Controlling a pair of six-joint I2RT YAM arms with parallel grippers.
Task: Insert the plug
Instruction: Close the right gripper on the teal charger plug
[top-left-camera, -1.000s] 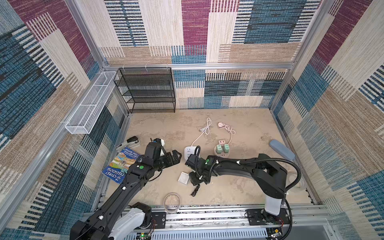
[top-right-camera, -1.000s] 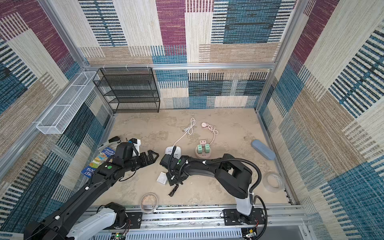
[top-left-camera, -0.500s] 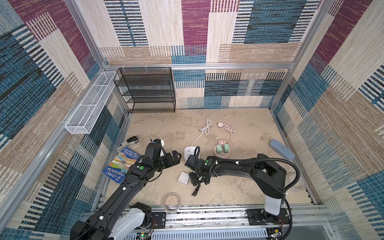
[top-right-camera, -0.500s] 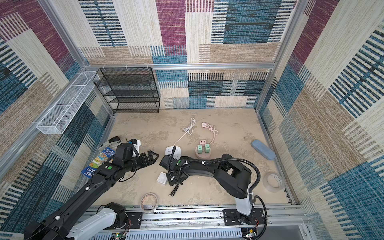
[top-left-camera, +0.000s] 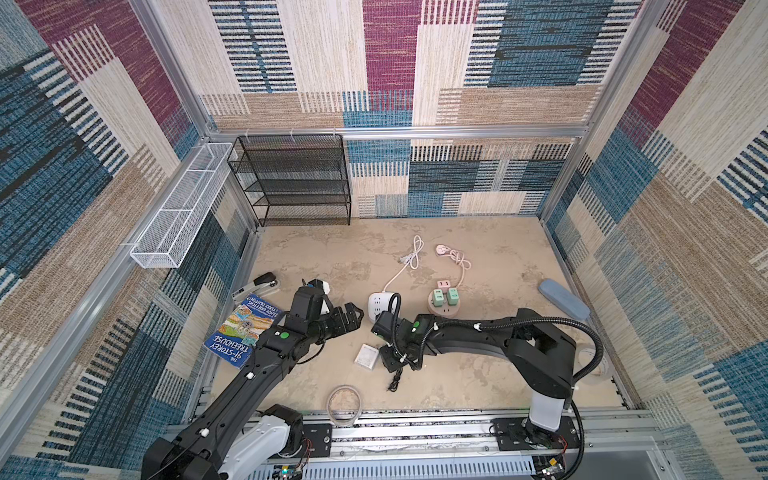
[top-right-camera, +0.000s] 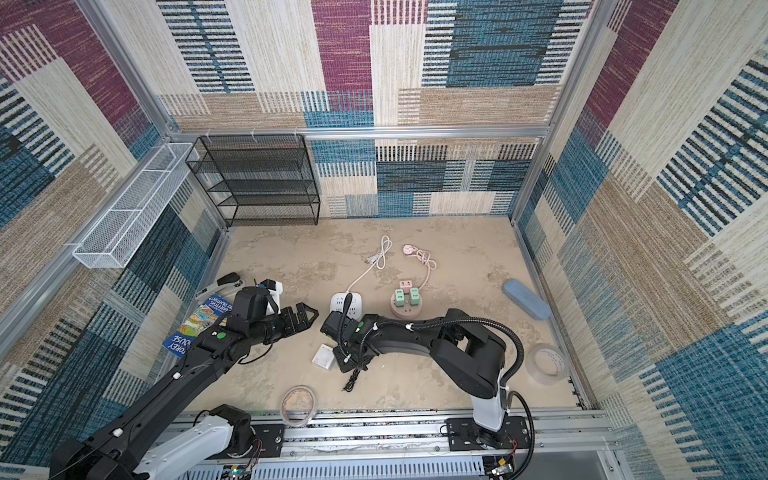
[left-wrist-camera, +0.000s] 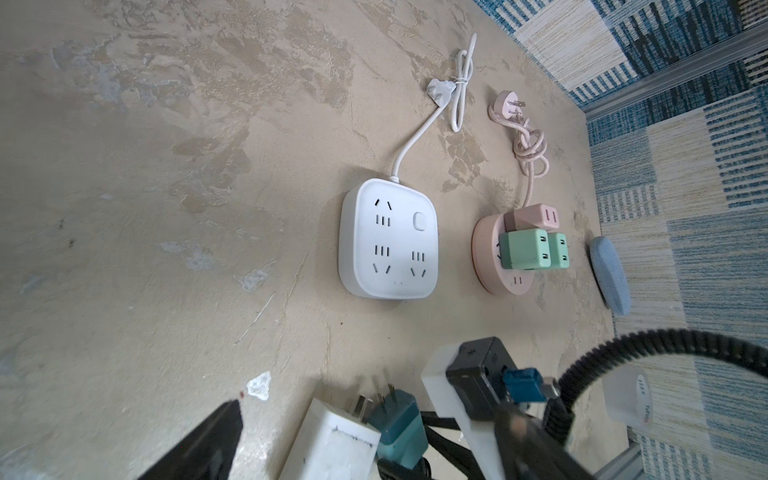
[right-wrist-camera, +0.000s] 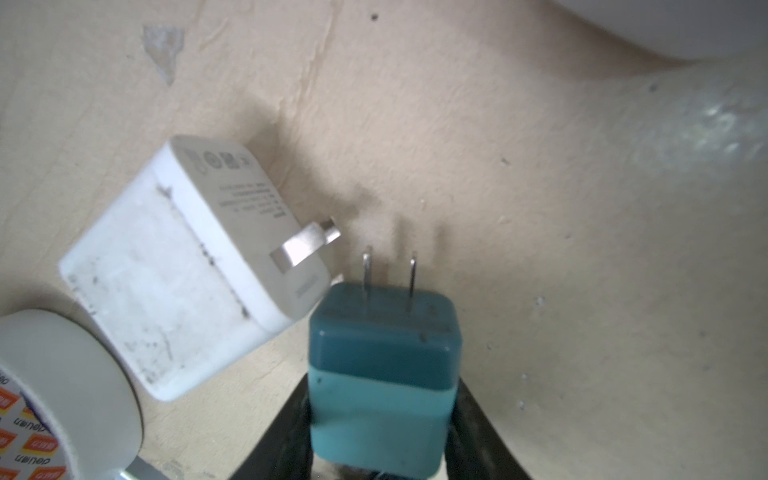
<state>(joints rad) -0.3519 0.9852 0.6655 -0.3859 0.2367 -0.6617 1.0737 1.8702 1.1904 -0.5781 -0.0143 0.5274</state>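
Right gripper (right-wrist-camera: 380, 415) low, clasping plug (right-wrist-camera: 382, 353) (prongs outward); left gripper (top-left-camera: 358, 319) agape.

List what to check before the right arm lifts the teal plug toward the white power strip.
1. Grip: the right end effector has a finger against each side of the teal plug - ok.
2. Prongs straight and uncovered - ok.
3. Plug clear of the white charger - not ok; the charger's corner sits right at the plug.
4. Sockets on the white power strip empty - ok.
5. Left end effector open and empty beside the strip; enough room for the approach - cannot tell.
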